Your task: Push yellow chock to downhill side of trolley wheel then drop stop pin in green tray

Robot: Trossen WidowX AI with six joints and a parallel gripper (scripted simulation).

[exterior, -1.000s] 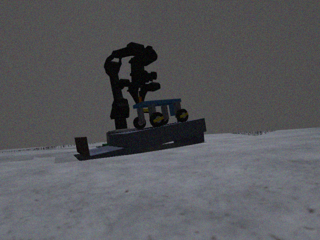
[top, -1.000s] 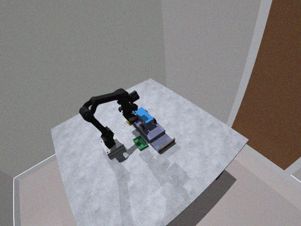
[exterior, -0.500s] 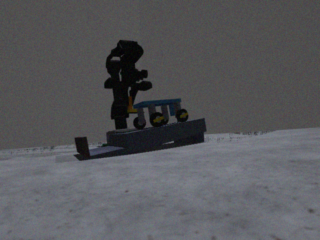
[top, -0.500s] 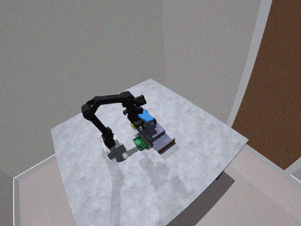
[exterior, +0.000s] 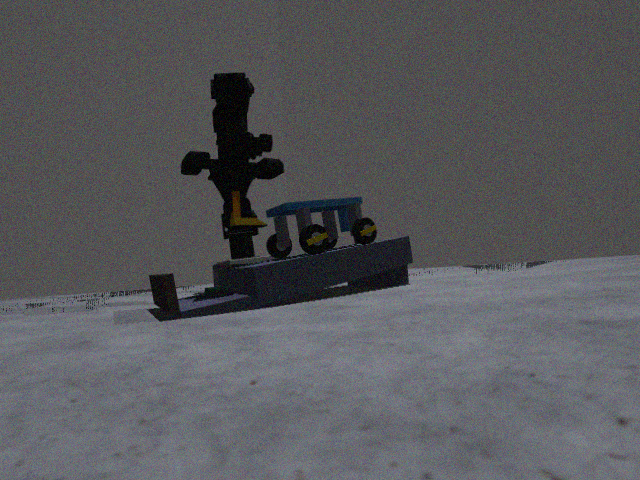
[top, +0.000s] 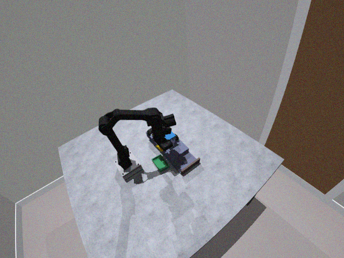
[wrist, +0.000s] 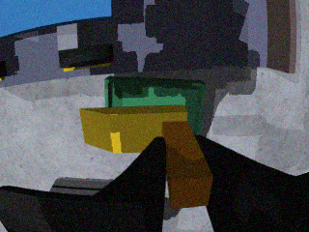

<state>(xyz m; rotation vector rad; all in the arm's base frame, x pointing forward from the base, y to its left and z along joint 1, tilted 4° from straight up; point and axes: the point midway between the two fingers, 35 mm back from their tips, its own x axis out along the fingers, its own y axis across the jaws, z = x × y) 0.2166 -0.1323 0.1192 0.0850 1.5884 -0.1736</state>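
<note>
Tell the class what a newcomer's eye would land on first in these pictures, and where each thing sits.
The black parallel-jaw gripper stands out, shut on the orange handle of the yellow wedge-shaped chock, held in the air just downhill of the trolley. Next comes the blue-topped trolley with black wheels, parked on the sloping grey ramp. The small green tray lies on the table beside the ramp's lower part.

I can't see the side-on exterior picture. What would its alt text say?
A black robot arm's gripper holds a yellow chock by its orange handle, in the air at the downhill side of a blue-topped trolley. The trolley stands on a dark ramp that slopes down to the left, on a pale mottled table.
</note>
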